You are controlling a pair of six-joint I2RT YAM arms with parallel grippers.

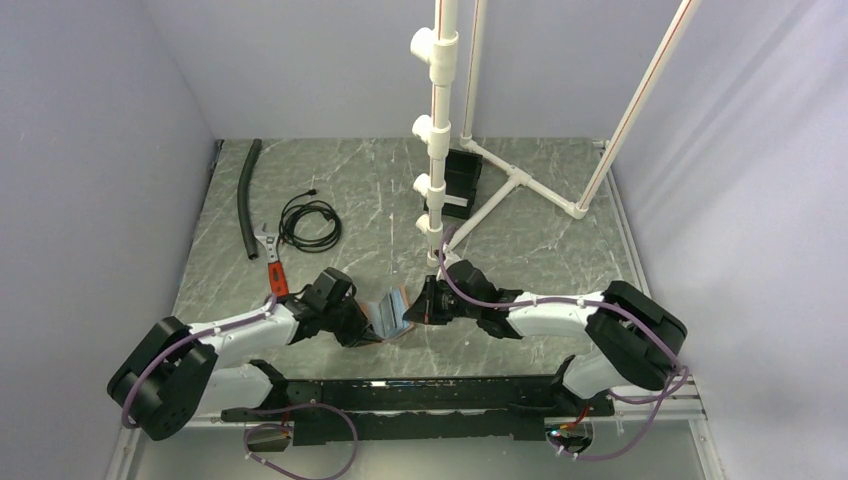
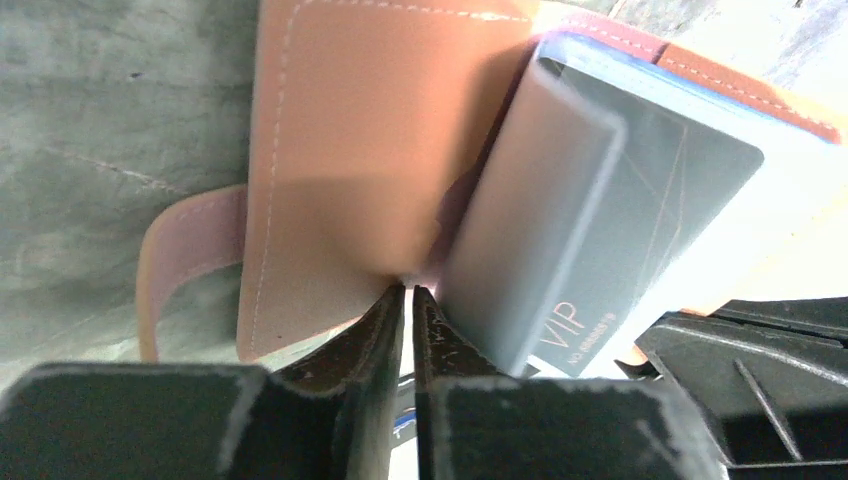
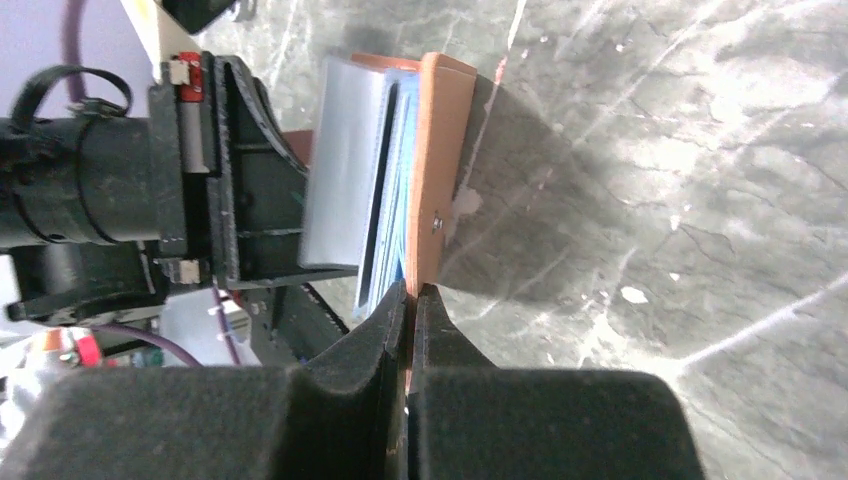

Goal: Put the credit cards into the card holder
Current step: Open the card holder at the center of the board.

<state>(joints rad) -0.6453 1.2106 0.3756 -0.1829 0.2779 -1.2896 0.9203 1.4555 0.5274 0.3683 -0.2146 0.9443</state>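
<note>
Only the right hand point(image 3: 412, 290) pinches one flap of the card holder point(image 2: 340, 150), which is spread open, its spine apparently lying on the bench point(image 1: 540, 230).

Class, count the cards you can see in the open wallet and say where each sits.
2. A dark grey card marked VIP sits in the glossy sleeve; a light blue card lies right behind it, against a panel of the wallet. More may be hidden.

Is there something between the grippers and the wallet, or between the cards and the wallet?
Nothing visible. Only the right gripper pinches a leather panel of the wallet, and the grey card and blue card sit between its open panels.
</note>
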